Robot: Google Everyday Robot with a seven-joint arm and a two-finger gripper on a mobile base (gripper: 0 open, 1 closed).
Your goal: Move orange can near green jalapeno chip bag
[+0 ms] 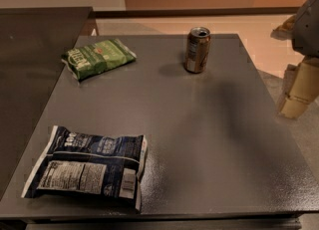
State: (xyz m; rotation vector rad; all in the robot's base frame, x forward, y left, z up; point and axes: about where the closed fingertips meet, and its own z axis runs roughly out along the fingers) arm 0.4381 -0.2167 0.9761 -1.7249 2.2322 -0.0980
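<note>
The orange can point(198, 50) stands on the desk point(209, 139), well apart from the green jalapeno chip bag point(97, 57), probably light and slippery (grab its middle), and the claw point(300, 88) hangs off right, open or closed I cannot tell

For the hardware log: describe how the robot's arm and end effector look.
The end effector, at the right edge beside the table, is cream-yellow, made of blocky segments. Above it sits a rounded pale grey arm housing. A bit of black cable shows at the top right, but no markings.

One camera looks down from above the table point(214, 139), near edge, facing 12 o'clock, fairly close; the gripper point(298, 92) hangs at 3 o'clock.
</note>
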